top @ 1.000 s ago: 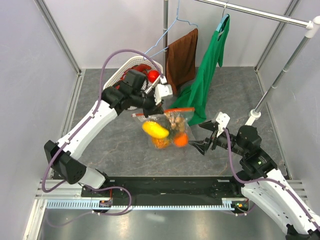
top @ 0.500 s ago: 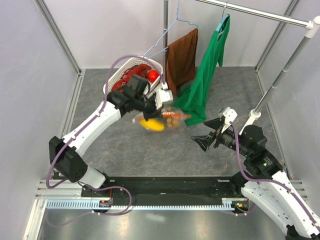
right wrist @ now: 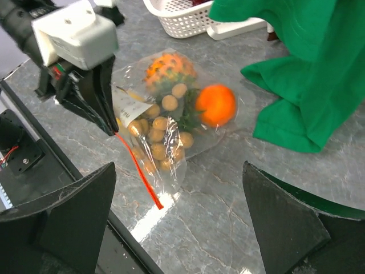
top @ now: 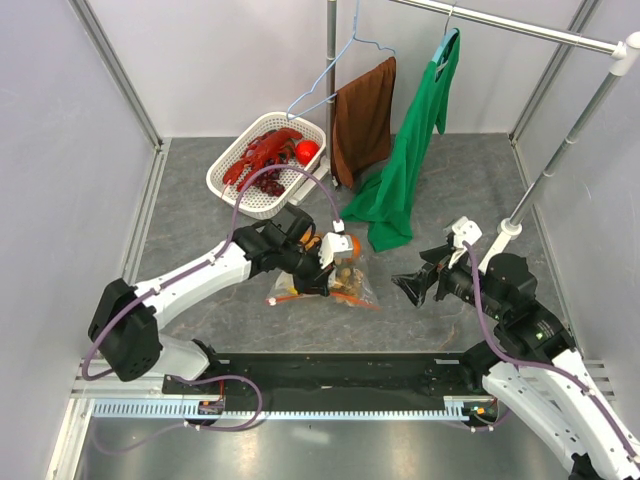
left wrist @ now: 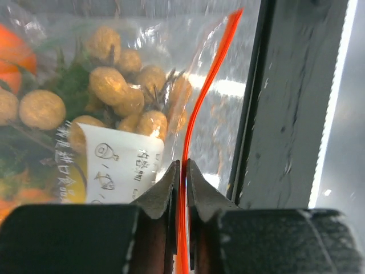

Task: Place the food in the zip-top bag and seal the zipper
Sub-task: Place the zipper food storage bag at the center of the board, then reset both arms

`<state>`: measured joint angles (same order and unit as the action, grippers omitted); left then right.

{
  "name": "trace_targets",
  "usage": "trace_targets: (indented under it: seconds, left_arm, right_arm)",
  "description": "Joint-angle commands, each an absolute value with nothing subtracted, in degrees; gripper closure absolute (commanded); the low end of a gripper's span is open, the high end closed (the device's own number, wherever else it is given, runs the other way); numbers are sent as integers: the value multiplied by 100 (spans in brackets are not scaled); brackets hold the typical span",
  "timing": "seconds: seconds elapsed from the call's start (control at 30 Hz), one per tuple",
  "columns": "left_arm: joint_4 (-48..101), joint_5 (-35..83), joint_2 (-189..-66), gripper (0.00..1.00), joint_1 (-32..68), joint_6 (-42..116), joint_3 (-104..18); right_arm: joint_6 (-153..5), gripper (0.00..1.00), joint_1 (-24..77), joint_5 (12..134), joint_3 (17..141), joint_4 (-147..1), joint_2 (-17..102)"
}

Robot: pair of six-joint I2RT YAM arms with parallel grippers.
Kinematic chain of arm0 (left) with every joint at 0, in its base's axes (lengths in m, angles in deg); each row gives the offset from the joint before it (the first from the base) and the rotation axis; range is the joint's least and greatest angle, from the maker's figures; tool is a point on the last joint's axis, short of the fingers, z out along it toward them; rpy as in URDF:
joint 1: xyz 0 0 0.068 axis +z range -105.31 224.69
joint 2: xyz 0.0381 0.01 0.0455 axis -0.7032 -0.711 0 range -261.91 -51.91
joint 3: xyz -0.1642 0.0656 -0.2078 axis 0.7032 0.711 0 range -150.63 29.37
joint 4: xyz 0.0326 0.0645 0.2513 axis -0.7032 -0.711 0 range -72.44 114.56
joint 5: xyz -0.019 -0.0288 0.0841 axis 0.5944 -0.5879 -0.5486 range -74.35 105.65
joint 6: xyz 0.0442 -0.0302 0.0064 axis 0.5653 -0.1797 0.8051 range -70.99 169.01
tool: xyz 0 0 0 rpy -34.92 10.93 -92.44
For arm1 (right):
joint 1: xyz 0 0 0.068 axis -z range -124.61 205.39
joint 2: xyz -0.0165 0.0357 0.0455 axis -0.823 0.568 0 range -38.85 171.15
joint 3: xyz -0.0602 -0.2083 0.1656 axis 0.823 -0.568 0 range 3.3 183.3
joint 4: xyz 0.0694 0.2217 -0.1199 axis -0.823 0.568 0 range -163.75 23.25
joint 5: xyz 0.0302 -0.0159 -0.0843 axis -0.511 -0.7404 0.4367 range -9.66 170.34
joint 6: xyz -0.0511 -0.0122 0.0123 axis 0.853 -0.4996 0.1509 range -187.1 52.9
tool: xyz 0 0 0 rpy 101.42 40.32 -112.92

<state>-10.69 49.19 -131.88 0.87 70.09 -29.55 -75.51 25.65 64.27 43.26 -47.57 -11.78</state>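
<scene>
The left gripper pinches the zipper between nearly closed jaws, I think to set the bag down. The zip-top bag lies on the table, the food inside (the right gripper hovers near, jaws wide apart).

A robot lab test cell: a grey marbled table boxed in by plain pale panels on metal frames, two arms bolted to a slotted rail at the near edge, a clothes rack with hung garments at the back.
</scene>
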Motion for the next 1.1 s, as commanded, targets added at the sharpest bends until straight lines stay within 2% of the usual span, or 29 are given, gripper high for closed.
trace_targets:
  seconds: [0.0,0.07,0.1,0.2,0.23,0.37,0.4,0.5,0.63,0.9,1.07]
  left_arm:
    - [-401,5343,-12961,81,65,6009,-3013]
    - [-444,5370,-12882,70,65,6000,-2978]
    - [-488,5327,-12769,53,74,5991,-2987]
    - [-857,5107,-12540,29,503,5825,-3267]
    - [-1006,5133,-12530,25,1009,5815,-3634]
    - [-2357,5441,-12487,22,2101,5982,-4725]
    - [-2578,5284,-12478,2,2244,6035,-5066]
    - [-3106,4765,-12276,0,2788,6158,-5473]
    - [-3292,4247,-11575,0,3518,6114,-5405]
    - [-3231,3349,-10597,0,3546,6043,-4114]
    - [-3205,3235,-10438,0,3537,6368,-3962]
  right_arm:
    - [-7703,2,2683,6689,4610,-4580,-1116]
    - [-7712,2,2718,6681,4671,-4571,-1037]
    - [-7686,2,2735,6681,4698,-4545,-1028]
    - [-7660,2,2805,6707,4917,-4387,-941]
    - [-7660,2,2823,6690,5040,-4334,-923]
    - [-7546,2,2911,6698,5313,-4141,-870]
    - [-7528,2,2929,6742,5357,-4079,-853]
    - [-7440,2,3051,6952,5498,-3956,-800]
    - [-7422,2,3341,7295,5586,-3841,-975]
    - [-7457,2,3772,7806,5446,-3911,-1485]
    - [-7466,2,3843,7744,5401,-3947,-1635]
